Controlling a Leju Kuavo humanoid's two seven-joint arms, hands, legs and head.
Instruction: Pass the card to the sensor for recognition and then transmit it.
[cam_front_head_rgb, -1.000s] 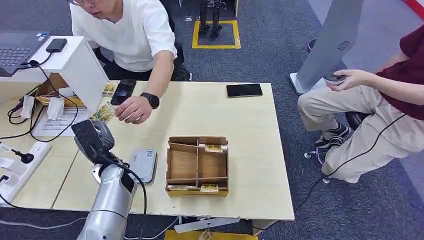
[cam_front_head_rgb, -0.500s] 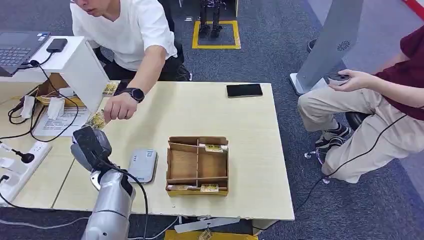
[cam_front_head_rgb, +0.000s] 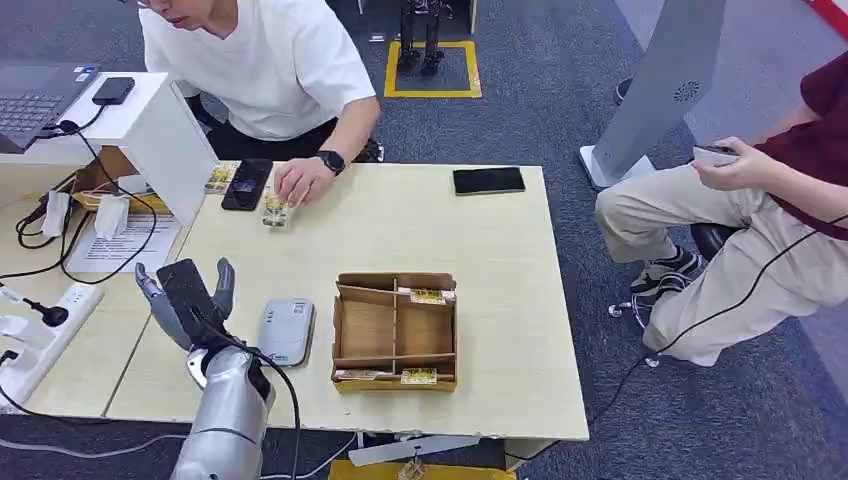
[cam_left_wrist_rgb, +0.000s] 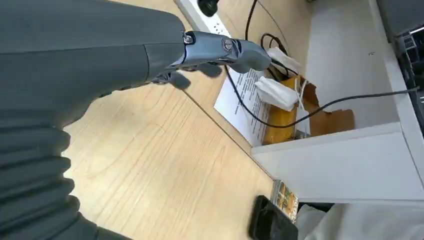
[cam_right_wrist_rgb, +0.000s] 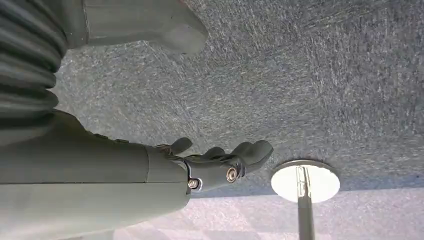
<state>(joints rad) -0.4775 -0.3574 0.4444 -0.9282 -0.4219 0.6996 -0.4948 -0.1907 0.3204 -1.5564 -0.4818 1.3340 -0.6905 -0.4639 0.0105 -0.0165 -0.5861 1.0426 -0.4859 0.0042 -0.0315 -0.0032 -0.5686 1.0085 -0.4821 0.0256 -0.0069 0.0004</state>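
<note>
My left hand (cam_front_head_rgb: 186, 297) hovers over the table's near left part, fingers spread and holding nothing; the left wrist view shows its fingers (cam_left_wrist_rgb: 215, 47) over bare wood. The card (cam_front_head_rgb: 274, 211), a small yellowish packet, lies on the far side of the table under the fingertips of a person's hand (cam_front_head_rgb: 300, 181). The grey sensor (cam_front_head_rgb: 286, 331) lies flat just right of my left hand. A wooden divided box (cam_front_head_rgb: 394, 283) beside it holds more cards (cam_front_head_rgb: 427, 296). My right hand (cam_right_wrist_rgb: 220, 162) hangs over grey carpet, fingers loosely extended and holding nothing.
A black phone (cam_front_head_rgb: 247, 184) lies beside the card and another (cam_front_head_rgb: 488, 181) at the far edge. A white stand (cam_front_head_rgb: 165, 140), cables and a power strip (cam_front_head_rgb: 40, 335) crowd the left side. A second person (cam_front_head_rgb: 760, 200) sits to the right.
The person took the card from in front of my left hand and carried it to the far side of the table. My left hand drew back toward me and spread its fingers.
</note>
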